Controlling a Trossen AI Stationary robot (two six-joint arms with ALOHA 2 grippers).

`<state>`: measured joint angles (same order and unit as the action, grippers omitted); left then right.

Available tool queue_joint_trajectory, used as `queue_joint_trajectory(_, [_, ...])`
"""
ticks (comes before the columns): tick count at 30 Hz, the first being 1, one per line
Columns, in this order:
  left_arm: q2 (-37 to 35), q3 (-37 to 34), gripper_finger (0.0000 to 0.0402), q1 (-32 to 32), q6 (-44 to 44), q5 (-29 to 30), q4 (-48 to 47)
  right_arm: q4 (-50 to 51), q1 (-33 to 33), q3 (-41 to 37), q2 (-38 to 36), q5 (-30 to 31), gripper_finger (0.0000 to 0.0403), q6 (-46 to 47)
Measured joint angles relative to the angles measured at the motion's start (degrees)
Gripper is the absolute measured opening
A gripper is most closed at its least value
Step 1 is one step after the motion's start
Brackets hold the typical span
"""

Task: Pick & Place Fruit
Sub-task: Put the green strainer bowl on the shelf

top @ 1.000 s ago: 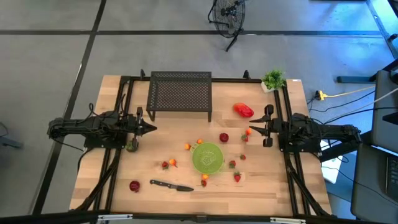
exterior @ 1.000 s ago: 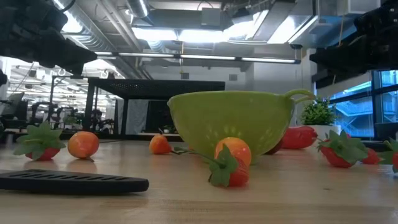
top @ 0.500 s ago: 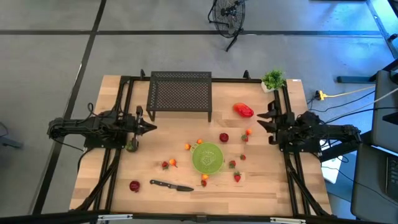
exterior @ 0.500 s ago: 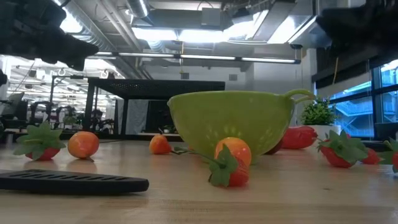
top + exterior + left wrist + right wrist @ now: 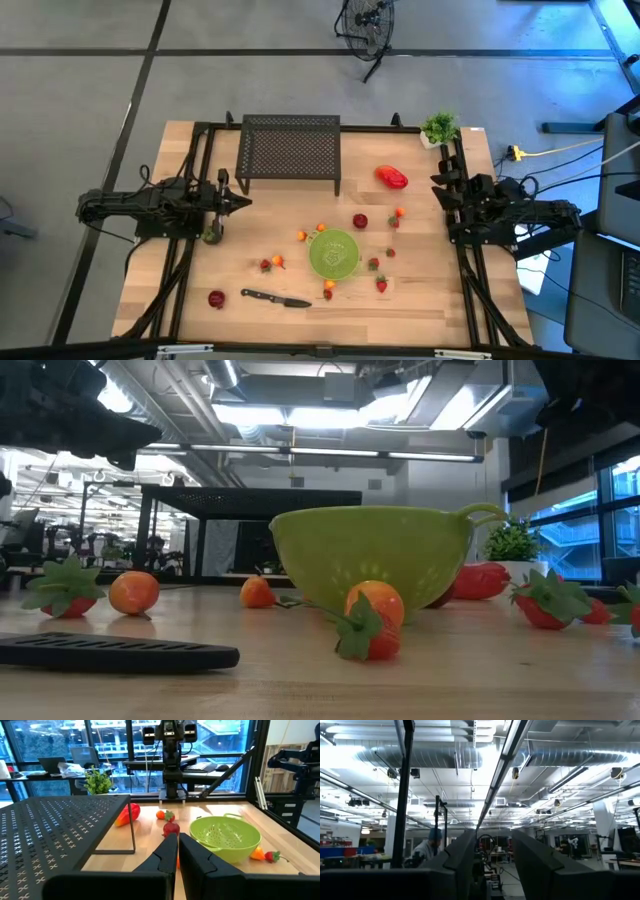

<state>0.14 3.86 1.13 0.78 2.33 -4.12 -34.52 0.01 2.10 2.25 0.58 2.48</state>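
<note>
Small fruit lies scattered on the wooden table around a lime-green bowl: red strawberry pieces, orange-yellow ones, a dark green round one and a glossy red oblong. In the low view one orange-red piece lies in front of the bowl. My left gripper hovers shut at the table's left side; its wrist view looks over its fingertips toward the bowl. My right gripper is at the right edge, tipped upward and open, facing the ceiling. Neither touches anything.
A black perforated metal rack stands at the far middle of the table. A black-handled knife lies near the front edge. A small potted plant sits at the far right corner. A black frame runs along the table's sides.
My right gripper has drawn back from the orange piece near the bowl toward the table's right edge and tipped upward, so it now points at the ceiling. The fruit and the bowl have stayed where they were; my left arm has risen slightly.
</note>
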Motion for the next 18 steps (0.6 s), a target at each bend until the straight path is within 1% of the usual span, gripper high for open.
queue_joint_trajectory(5, [0.0, 0.05, 0.0011, 0.0, 0.0, 0.0, 0.0, 0.7, 0.0, 4.68, 4.49, 0.0, 0.0178, 1.6])
queue_joint_trajectory(9, [0.0, 0.07, 0.0011, 0.0, -0.01, 0.0, 0.0, 4.39, 0.0, 9.13, 9.67, -0.01, 0.0197, 2.92])
queue_joint_trajectory(14, [0.0, 0.1, 0.0013, 0.0, -0.02, 0.0, -0.03, 13.7, 0.5, 15.2, 16.97, -0.17, 0.02, 4.85])
queue_joint_trajectory(18, [0.0, 0.15, 0.0011, 0.0, -0.16, 0.0, -0.65, 19.61, 2.32, 19.32, 23.4, -0.59, 0.0192, 6.07])
